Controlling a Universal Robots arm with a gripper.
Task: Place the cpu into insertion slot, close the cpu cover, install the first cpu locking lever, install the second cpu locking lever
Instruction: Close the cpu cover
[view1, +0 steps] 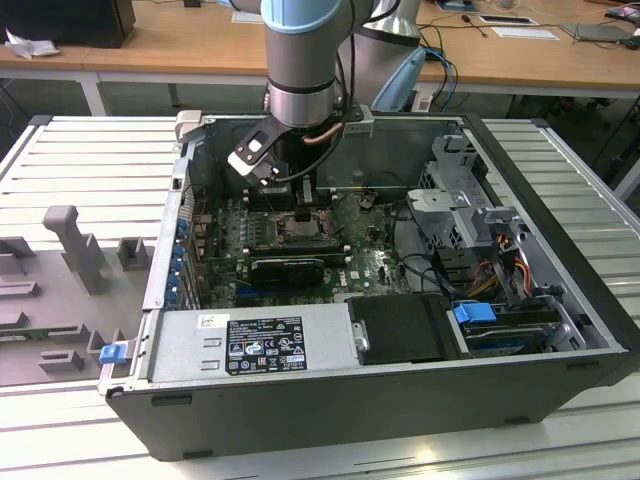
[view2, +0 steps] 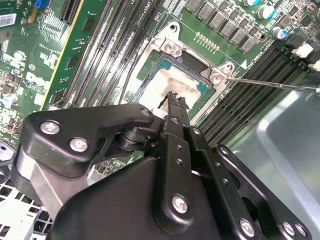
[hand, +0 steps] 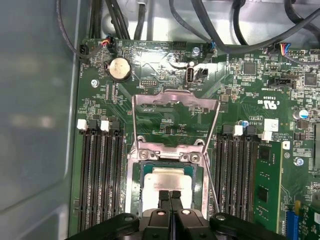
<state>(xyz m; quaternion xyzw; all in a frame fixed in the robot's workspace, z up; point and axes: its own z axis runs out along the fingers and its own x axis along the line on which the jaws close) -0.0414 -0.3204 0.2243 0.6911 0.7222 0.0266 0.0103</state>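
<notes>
Gripper (hand: 170, 196) is closed in the first wrist view, fingers pressed together on nothing, tips at the cpu (hand: 167, 177), which lies flat in the insertion slot (hand: 134, 190); the cpu cover (hand: 175, 96) stands swung back, open; closing it well, I judge, wants a slow, square push on its frame, clear of the locking lever (hand: 210, 182); in the second wrist view the fingers (view2: 176, 107) sit over the cpu's edge; in the exterior view the arm (view1: 300, 50) reaches straight down into the computer case (view1: 400, 390).

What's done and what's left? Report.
Done: cpu lies in the slot. In hand: nothing; the shut gripper is at the cpu. Left: cover stands open, and a lever sticks out unlatched.
</notes>
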